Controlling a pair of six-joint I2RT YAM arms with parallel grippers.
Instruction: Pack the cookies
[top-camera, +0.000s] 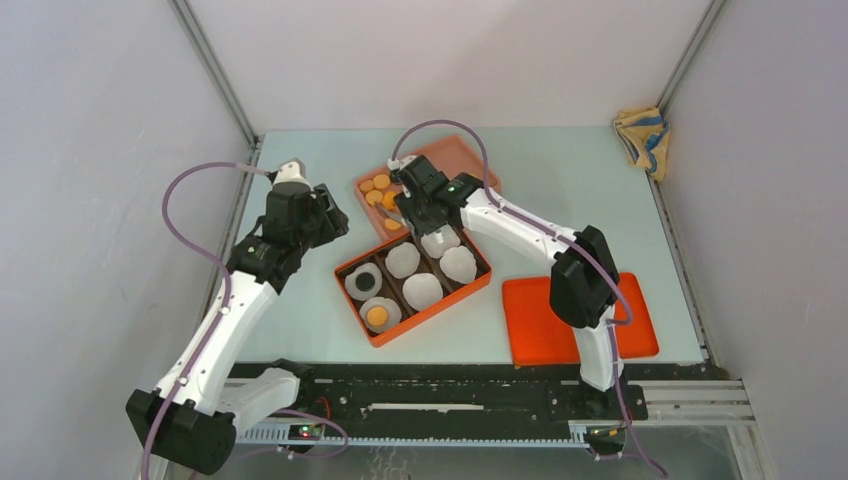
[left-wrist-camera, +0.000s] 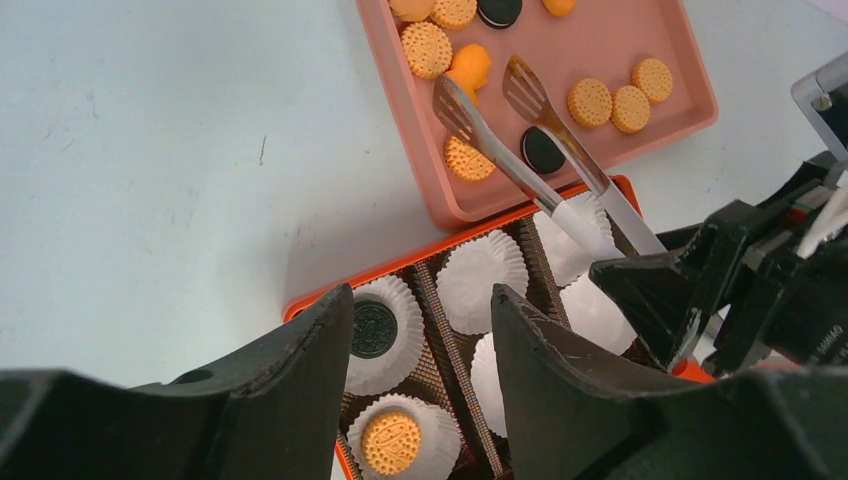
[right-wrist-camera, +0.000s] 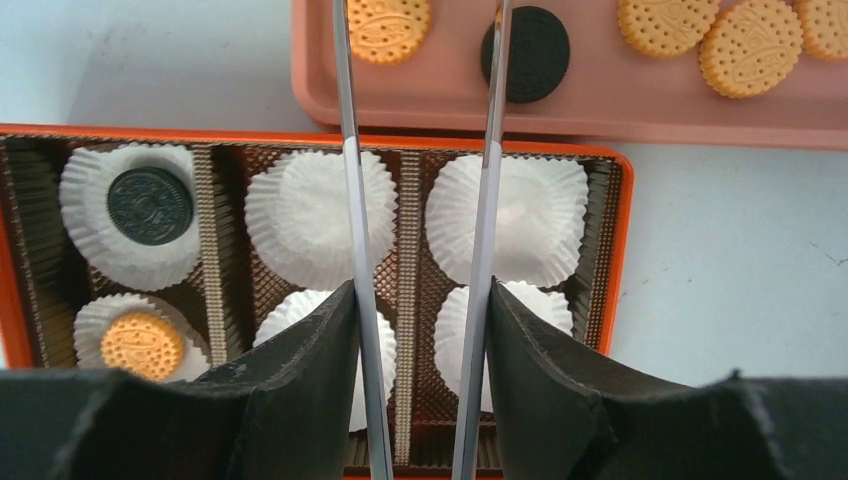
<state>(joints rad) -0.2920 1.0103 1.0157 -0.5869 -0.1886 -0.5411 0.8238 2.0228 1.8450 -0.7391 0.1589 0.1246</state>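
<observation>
Several orange cookies (top-camera: 378, 190) (left-wrist-camera: 427, 48) and two black ones (left-wrist-camera: 543, 150) (right-wrist-camera: 528, 53) lie in the pink tray (top-camera: 465, 160). The orange box (top-camera: 440, 308) (right-wrist-camera: 620, 250) holds white paper cups. One cup has a black cookie (top-camera: 362, 284) (right-wrist-camera: 150, 205) in it, and another has an orange cookie (top-camera: 377, 316) (right-wrist-camera: 143, 345). My right gripper (top-camera: 435, 225) (right-wrist-camera: 420, 290) is shut on metal tongs (left-wrist-camera: 500, 163) (right-wrist-camera: 353, 200). The tong tips are spread apart over the pink tray, with nothing between them. My left gripper (top-camera: 325, 215) (left-wrist-camera: 420, 300) hangs open above the box's left end.
A flat orange lid (top-camera: 580, 320) lies at the front right by the right arm's base. A yellow and blue cloth (top-camera: 642, 140) sits in the back right corner. Grey walls close in the table on three sides.
</observation>
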